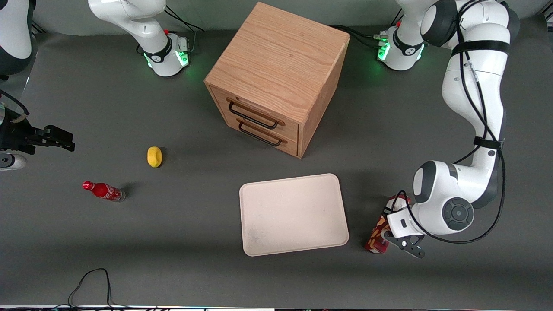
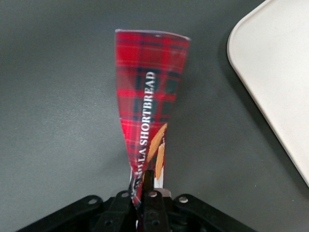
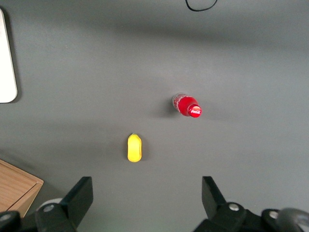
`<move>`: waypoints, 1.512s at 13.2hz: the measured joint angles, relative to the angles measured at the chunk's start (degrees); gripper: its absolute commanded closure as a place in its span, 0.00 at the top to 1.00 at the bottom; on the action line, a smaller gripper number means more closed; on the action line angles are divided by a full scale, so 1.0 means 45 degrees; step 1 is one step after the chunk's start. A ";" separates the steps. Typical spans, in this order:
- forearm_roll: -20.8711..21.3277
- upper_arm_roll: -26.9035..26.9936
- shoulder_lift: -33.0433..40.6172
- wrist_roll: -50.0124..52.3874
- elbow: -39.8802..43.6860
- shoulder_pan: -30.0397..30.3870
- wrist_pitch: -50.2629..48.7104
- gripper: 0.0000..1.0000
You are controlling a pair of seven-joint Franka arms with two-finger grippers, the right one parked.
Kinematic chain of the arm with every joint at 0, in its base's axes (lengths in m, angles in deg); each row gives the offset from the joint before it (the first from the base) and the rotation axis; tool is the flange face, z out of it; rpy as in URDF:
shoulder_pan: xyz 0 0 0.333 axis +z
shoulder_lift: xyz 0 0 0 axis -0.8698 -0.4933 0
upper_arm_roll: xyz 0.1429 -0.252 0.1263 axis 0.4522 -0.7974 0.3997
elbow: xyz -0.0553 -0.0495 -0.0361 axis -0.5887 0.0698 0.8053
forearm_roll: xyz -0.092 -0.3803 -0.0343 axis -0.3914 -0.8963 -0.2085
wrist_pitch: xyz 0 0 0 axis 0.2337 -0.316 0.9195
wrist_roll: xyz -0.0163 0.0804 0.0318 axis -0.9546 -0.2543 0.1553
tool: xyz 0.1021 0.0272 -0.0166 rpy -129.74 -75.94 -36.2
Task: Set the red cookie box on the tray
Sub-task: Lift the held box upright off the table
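Note:
The red cookie box [image 1: 377, 234] is a long tartan carton with biscuit pictures, and it sits just off the tray's short edge, toward the working arm's end of the table. My left gripper [image 1: 387, 225] is over it, shut on the middle of the box [image 2: 150, 96]. The black fingers [image 2: 155, 181] pinch the carton's narrow sides, which look squeezed in at the grip [image 2: 147, 178]. The cream-white tray [image 1: 293, 214] lies flat beside the box with nothing on it. Its rounded corner [image 2: 275, 67] shows in the left wrist view. I cannot tell whether the box rests on the table or hangs above it.
A wooden two-drawer cabinet [image 1: 276, 77] stands farther from the front camera than the tray. A yellow lemon-like object [image 1: 154, 156] and a small red soda bottle [image 1: 103, 191] lie toward the parked arm's end. A black cable [image 1: 90, 283] loops at the table's front edge.

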 measured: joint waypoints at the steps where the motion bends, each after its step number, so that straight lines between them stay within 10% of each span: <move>1: 0.0000 -0.0001 0.0000 0.0001 0.0000 0.0003 0.0000 0.00; 20: 0.0256 -0.0166 0.5770 0.1434 0.0270 0.0298 -0.8281 0.00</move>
